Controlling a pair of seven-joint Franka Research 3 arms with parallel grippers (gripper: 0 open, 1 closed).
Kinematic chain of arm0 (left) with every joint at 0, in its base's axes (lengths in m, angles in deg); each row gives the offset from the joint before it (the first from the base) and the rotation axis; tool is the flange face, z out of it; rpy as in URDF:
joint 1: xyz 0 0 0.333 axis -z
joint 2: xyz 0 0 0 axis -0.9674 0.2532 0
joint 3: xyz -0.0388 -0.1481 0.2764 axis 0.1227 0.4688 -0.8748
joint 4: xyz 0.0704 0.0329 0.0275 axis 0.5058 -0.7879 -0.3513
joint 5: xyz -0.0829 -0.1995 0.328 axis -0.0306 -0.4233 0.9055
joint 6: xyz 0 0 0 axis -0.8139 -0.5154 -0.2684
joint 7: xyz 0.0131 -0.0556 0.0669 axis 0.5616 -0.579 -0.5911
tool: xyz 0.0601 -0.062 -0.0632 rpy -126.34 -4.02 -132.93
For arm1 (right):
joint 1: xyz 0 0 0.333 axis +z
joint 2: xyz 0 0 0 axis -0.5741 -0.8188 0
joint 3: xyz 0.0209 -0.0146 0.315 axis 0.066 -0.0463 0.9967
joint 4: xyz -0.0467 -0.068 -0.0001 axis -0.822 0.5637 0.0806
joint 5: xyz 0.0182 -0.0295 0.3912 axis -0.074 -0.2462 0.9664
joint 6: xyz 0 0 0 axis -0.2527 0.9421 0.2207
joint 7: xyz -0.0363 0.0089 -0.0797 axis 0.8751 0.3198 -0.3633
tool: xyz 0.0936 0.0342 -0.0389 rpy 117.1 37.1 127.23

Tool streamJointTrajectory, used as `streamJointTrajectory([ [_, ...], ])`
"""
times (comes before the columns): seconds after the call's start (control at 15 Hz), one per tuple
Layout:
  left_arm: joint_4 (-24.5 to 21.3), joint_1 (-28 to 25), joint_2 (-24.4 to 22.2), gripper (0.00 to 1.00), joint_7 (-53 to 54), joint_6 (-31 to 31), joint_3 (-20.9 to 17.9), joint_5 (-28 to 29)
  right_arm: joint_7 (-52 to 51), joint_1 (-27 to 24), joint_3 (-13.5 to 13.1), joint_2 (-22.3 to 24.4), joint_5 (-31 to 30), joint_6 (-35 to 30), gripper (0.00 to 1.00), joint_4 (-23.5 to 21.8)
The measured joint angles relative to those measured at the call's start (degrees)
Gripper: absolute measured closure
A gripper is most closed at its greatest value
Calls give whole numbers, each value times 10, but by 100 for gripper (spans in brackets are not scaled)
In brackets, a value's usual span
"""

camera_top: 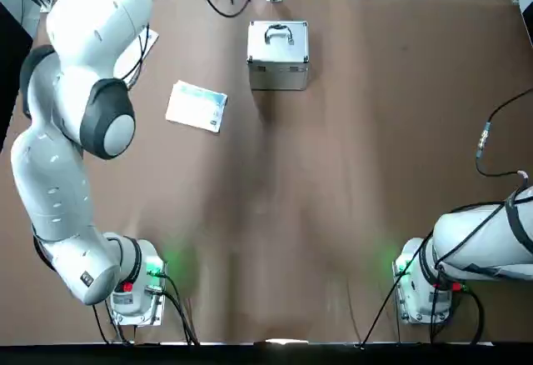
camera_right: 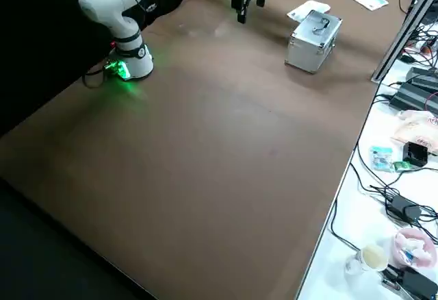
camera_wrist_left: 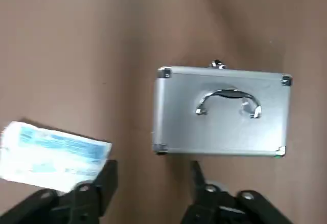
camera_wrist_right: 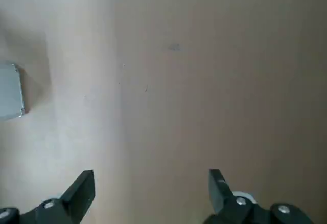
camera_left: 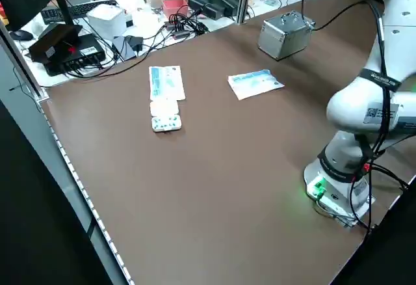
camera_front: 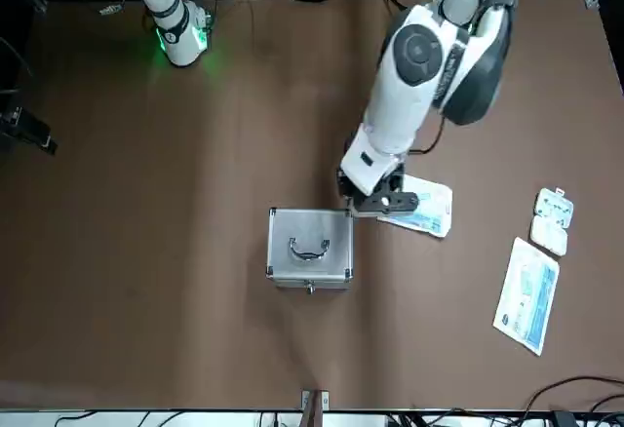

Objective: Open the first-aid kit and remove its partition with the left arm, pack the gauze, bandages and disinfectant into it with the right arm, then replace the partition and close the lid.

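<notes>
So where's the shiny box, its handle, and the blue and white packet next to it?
Shiny box point(camera_top: 278, 72): top view, on its front wall.
Handle point(camera_wrist_left: 228, 100): left wrist view, on the curved bar.
Blue and white packet point(camera_top: 196, 106): top view, on its middle.

The first-aid kit point(camera_top: 278, 55) is plain brushed silver — all but the curved handle, black with chrome ends. Beside the kit lies a white packet point(camera_top: 196, 106) printed in pale blue. The table point(camera_top: 333, 198) is matte brown; both arms are white with grey joint caps — black fingers.
</notes>
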Motion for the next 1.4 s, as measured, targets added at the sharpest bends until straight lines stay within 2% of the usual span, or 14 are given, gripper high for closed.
streamJointTrajectory([
  [0.2,1,-39,-30,2,73,-50,-1,2,0,3,1,0,0,0,1,0],
  [0.53,1,-114,-86,1,204,-146,-2,2,0,4,1,0,0,2,1,-1],
  [0.67,0,-137,-101,0,274,-195,-2,2,0,5,1,0,0,1,1,-2],
  [0.87,0,-176,-114,0,320,-240,-1,2,0,9,1,0,0,2,1,-5],
  [1.2,-1,-200,-120,0,321,-258,-1,20,0,5,-2,0,0,12,1,-5],
  [1.27,-1,-208,-120,0,320,-254,7,23,0,4,-3,0,0,13,1,-5],
  [1.4,-7,-255,-121,0,316,-224,57,24,0,3,-4,0,1,13,1,-6],
])
